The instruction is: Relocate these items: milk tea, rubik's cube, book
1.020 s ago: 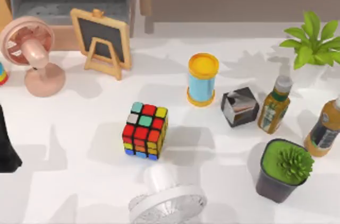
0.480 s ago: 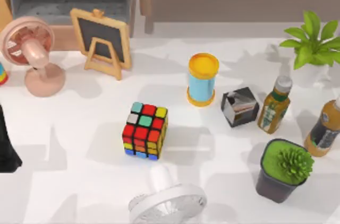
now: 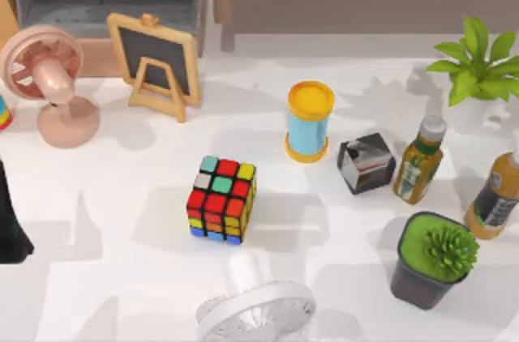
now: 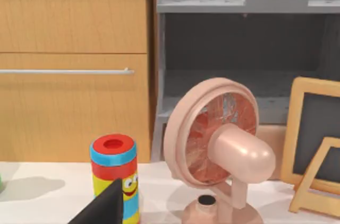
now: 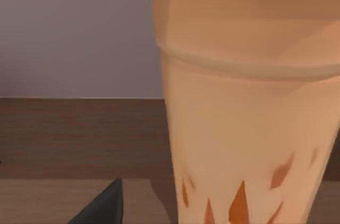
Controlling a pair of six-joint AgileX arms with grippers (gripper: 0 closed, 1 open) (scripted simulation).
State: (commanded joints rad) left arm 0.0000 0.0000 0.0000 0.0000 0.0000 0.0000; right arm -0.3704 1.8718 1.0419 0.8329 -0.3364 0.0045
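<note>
A dark fingertip of the right gripper (image 5: 103, 205) is seen in the right wrist view, just beside a tall peach-coloured milk tea cup (image 5: 249, 107) that stands upright against a brown wooden surface; whether the cup is clasped cannot be told. A dark fingertip of the left gripper (image 4: 103, 208) is seen in the left wrist view, near a striped can with a red top (image 4: 114, 179) and a pink fan (image 4: 218, 152); its opening cannot be told either. In the top view, the rubik's cube (image 3: 221, 198) is found on the white table (image 3: 105, 220), near the middle, with a white fan (image 3: 255, 305) just below it. A yellow-lidded blue can (image 3: 309, 121) and a dark shiny cube (image 3: 366, 162) are placed to its upper right, well apart from it.
</note>
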